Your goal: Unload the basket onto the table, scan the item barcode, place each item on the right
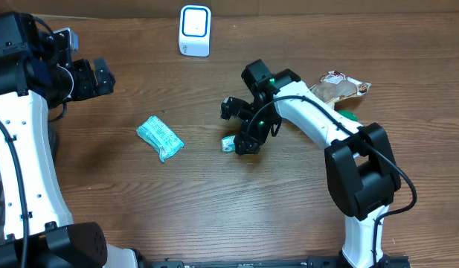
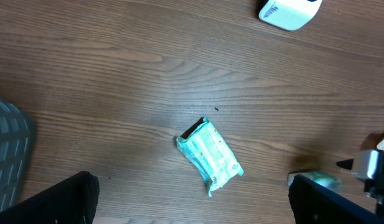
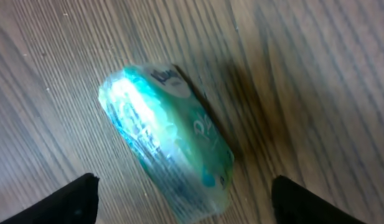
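A small green-and-teal wrapped pack (image 3: 167, 137) lies on the wooden table, seen also as the pack (image 1: 228, 144) in the overhead view. My right gripper (image 1: 240, 128) hangs just above it, open, with its dark fingertips (image 3: 55, 202) standing wide on either side of the pack's near end and touching nothing. The right gripper (image 3: 185, 208) holds nothing. The white barcode scanner (image 1: 194, 30) stands at the table's far edge. A second teal packet (image 1: 160, 138) lies left of centre, below my left gripper (image 2: 195, 208), which is open and empty. The left gripper (image 1: 103, 76) is far left.
A brown snack bag (image 1: 341, 87) and a green thing (image 1: 349, 115) lie behind the right arm. The scanner (image 2: 288, 12) shows at the top of the left wrist view, and a grey mesh surface (image 2: 8, 149) at its left edge.
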